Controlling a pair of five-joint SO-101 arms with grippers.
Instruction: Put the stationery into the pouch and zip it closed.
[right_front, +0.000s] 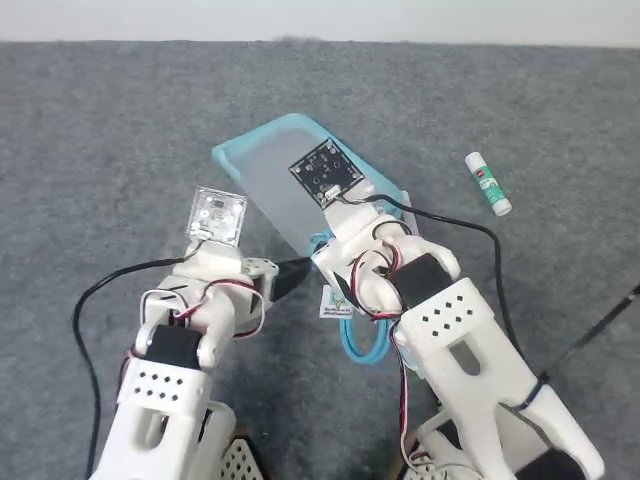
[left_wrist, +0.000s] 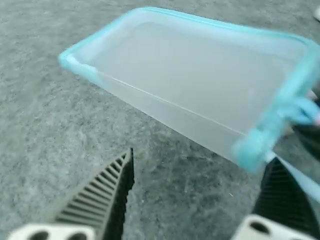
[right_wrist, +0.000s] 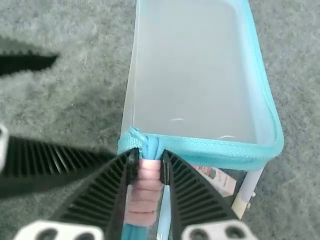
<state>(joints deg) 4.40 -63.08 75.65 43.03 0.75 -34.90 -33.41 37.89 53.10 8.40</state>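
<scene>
Mid-frame frosted teal-edged plastic pouch (right_front: 270, 180) looks light and floppy, so right gripper (right_wrist: 148, 157) pinching its pink ribbed zip tab (right_wrist: 145, 192) seems right, left gripper (left_wrist: 200, 160) wide open.

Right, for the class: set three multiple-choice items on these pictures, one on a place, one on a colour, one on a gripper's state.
1. Where is the glue stick, relative to the pouch?
A. inside it
B. on the grey mat, apart from it
C. standing upright on top of it

2. What colour is the pouch's trim?
A. red
B. yellow
C. light blue

3. How is the right gripper?
A. shut on the pink pull tab
B. open wide above the mat
C. shut on the glue stick

Answers: 1 B, the high view shows it lying on the mat off to one side; 2 C, the edging is light blue; 3 A, the right wrist view shows it clamped on the tab.
</scene>
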